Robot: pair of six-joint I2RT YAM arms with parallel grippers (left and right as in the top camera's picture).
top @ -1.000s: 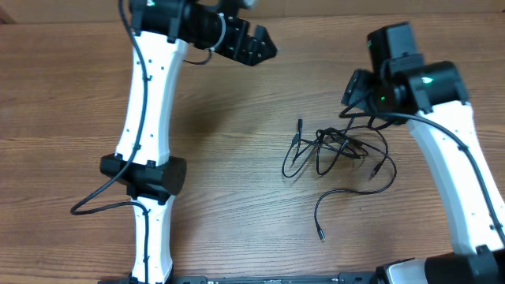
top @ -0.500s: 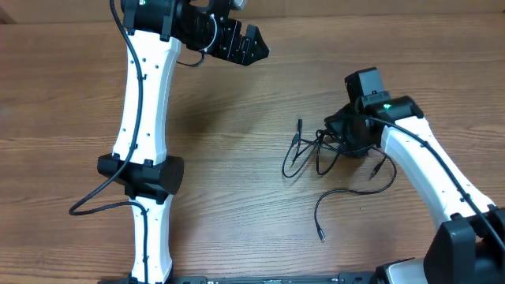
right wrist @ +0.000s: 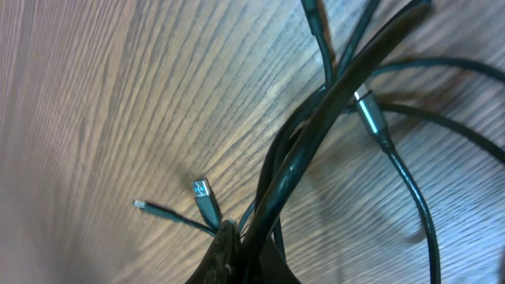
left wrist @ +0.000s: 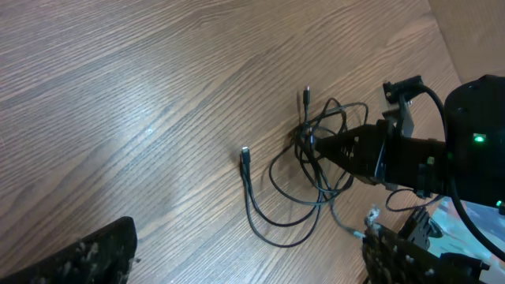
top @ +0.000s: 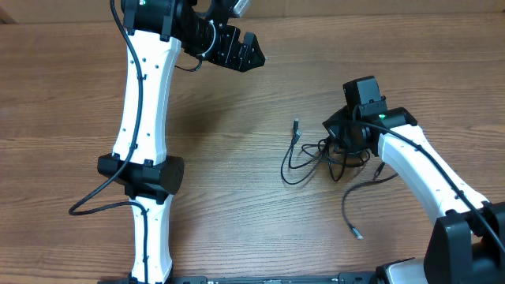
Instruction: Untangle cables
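Observation:
The cables (top: 338, 158) lie as a knot of thin black cords on the wooden table, right of centre. My right gripper (top: 338, 140) is down on the knot and shut on several strands. In the right wrist view the strands (right wrist: 331, 102) run up from the pinched fingertips (right wrist: 229, 248), with small plug ends (right wrist: 207, 197) beside them. One silver-tipped plug (top: 296, 126) points to the back and a loose end (top: 357, 233) trails toward the front. My left gripper (top: 246, 52) hangs open above the far side, well away from the knot, with nothing between its fingers (left wrist: 87, 256).
The left arm (top: 142, 118) stands along the left part of the table, with its own thicker black wire (top: 95, 201) looping out beside it. The right arm (top: 418, 170) reaches in from the front right corner.
My right gripper came down onto the knot and shut on it. The knot bunched up tighter and its loose front end swung to the right. The left gripper barely moved.

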